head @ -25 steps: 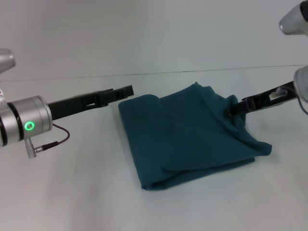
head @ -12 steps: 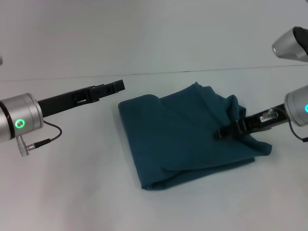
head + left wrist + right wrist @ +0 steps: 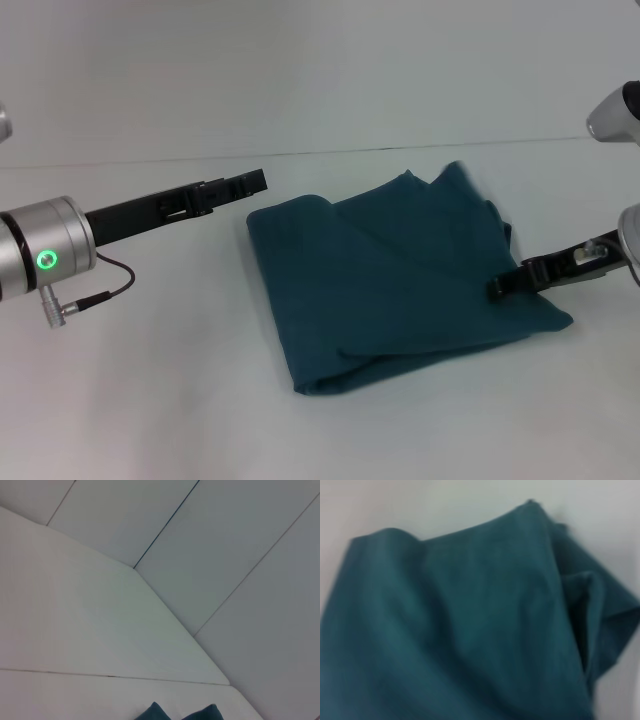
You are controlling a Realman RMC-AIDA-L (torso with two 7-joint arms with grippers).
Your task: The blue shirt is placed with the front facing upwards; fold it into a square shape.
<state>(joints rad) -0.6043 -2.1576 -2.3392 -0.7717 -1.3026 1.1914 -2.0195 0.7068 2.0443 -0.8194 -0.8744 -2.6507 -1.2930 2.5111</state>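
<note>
The blue shirt (image 3: 400,280) lies folded into a rough square in the middle of the white table, plain teal side up, with no lettering showing. It fills the right wrist view as rumpled layers of blue shirt (image 3: 470,620). My right gripper (image 3: 497,289) reaches in from the right, with its tip low on the shirt's right side and shut on the cloth there. My left gripper (image 3: 255,182) hovers above the table just left of the shirt's far left corner, apart from it. Two teal tips of the blue shirt (image 3: 200,714) peek into the left wrist view.
The white table (image 3: 150,400) surrounds the shirt, and its far edge meets a pale wall (image 3: 320,70). A thin cable (image 3: 110,280) hangs from my left wrist above the table's left side.
My right gripper dipped in over the shirt, then drew back to the right; the raised fold there flattened and the near right corner spread outward. The left arm pulled back slightly to the left.
</note>
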